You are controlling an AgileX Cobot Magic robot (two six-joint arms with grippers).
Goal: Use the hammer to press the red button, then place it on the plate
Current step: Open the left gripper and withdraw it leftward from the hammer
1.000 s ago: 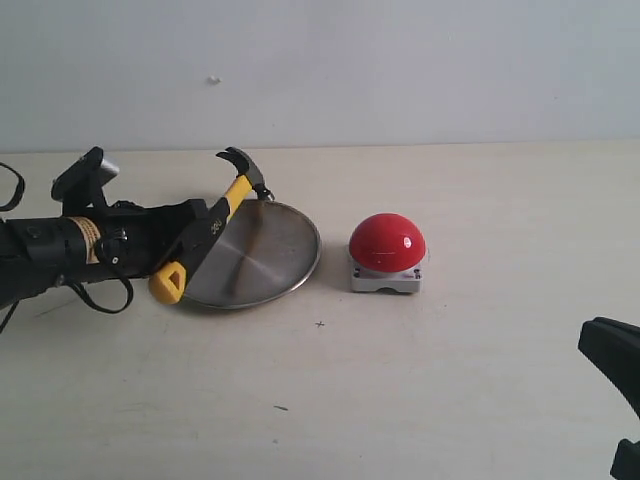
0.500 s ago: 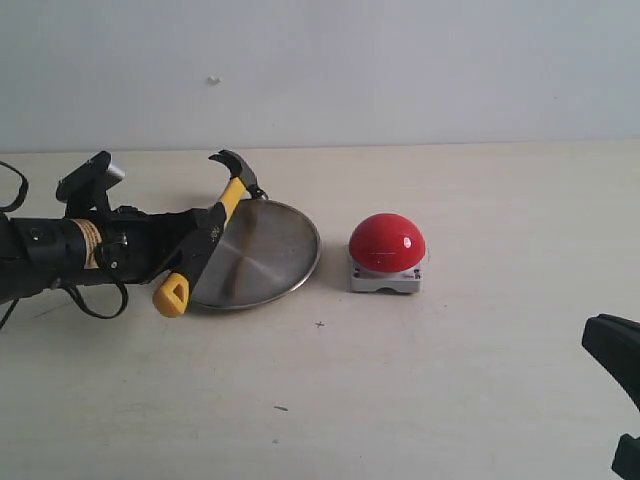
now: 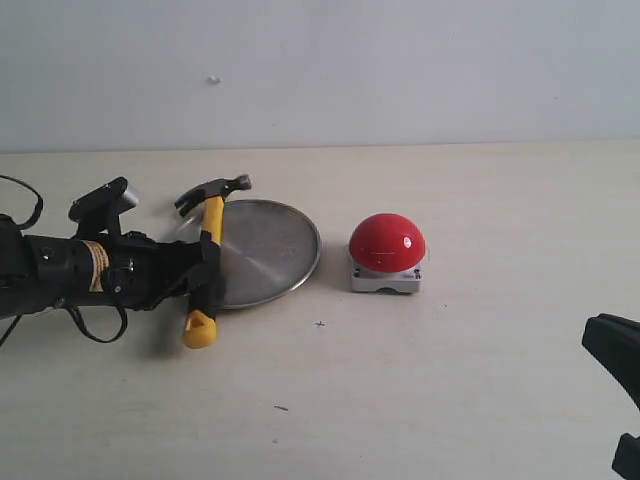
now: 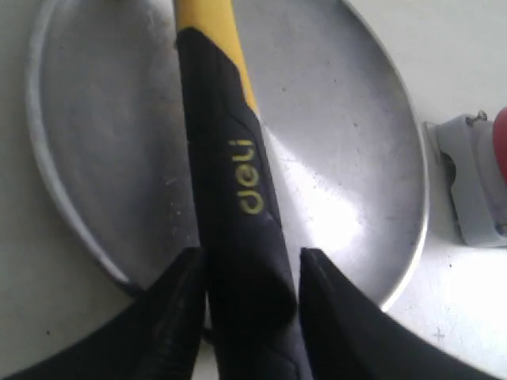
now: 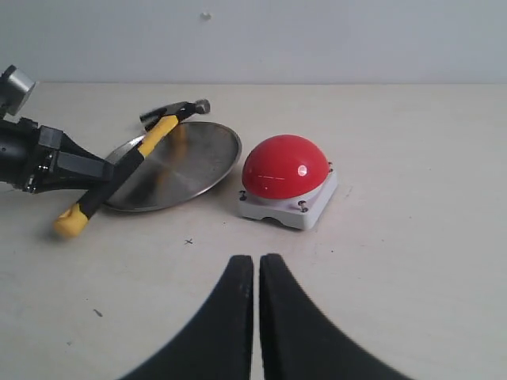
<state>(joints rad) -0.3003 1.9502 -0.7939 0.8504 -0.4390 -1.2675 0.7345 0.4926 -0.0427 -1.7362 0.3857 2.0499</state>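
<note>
Your hammer [image 3: 213, 212] is lying across the left rim of the plate [image 3: 270, 250], over on the left side of the desk [image 3: 450, 380]. Its head is up by the far rim and the yellow loop end sticks out off the near side. Your left gripper [image 4: 253, 257] has a finger on each side of the black grip, but I can't tell if it's squeezing. The red button [image 3: 387, 243] sits just right of the plate, not touching. Your right gripper [image 5: 257, 265] is near the right side of the desk, jaws together, holding nothing.
</note>
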